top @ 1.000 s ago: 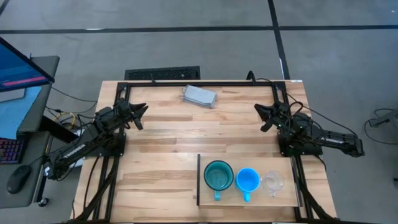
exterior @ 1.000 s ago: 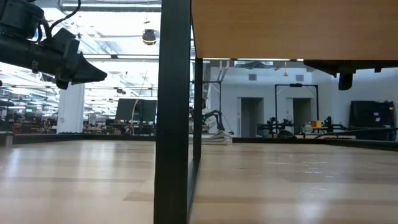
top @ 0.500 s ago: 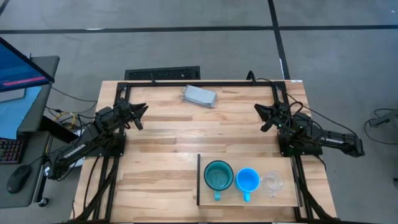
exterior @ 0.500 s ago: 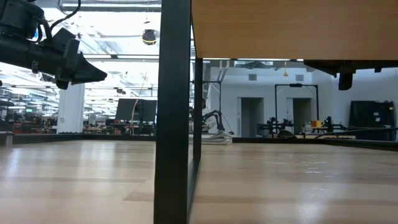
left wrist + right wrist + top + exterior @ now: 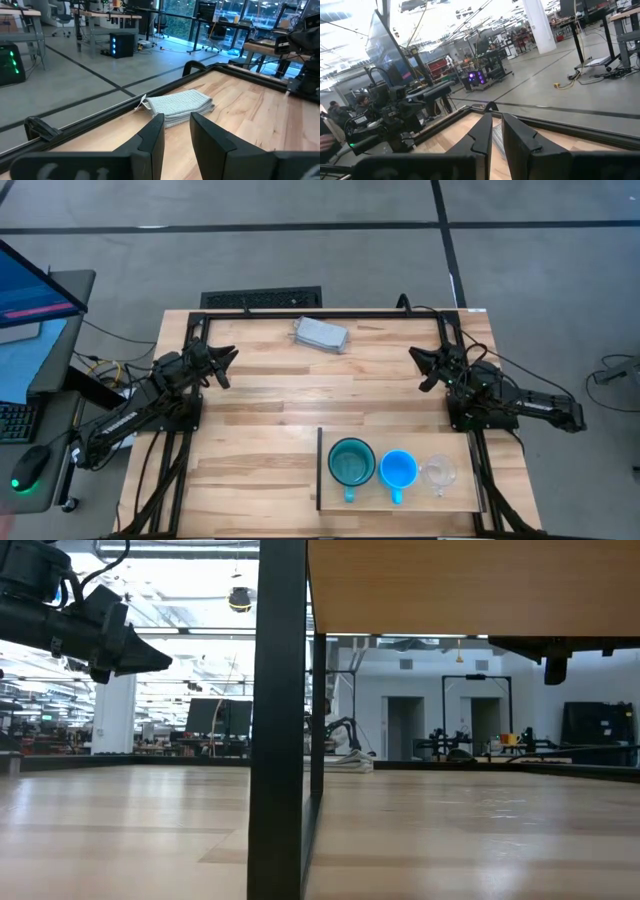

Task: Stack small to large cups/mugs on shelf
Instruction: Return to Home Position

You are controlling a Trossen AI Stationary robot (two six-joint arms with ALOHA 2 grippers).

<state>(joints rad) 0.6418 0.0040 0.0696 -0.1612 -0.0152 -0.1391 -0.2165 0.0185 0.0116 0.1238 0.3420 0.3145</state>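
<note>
Nothing has moved since the earlier frames. We see the teal mug (image 5: 351,462), blue mug (image 5: 398,470) and clear cup (image 5: 438,472) in a row on the shelf (image 5: 460,502). Right gripper (image 5: 419,368), slightly parted and empty, is nearer; left gripper (image 5: 226,366) likewise.

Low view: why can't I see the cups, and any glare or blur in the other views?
Low view: the shelf and its dark upright fill the near field, hiding the cups; bright backlit room behind. High view: even light, sharp; the clear cup is faint against the wood. Left wrist view: sharp on the folded cloth. Right wrist view: overexposed ceiling.
</note>
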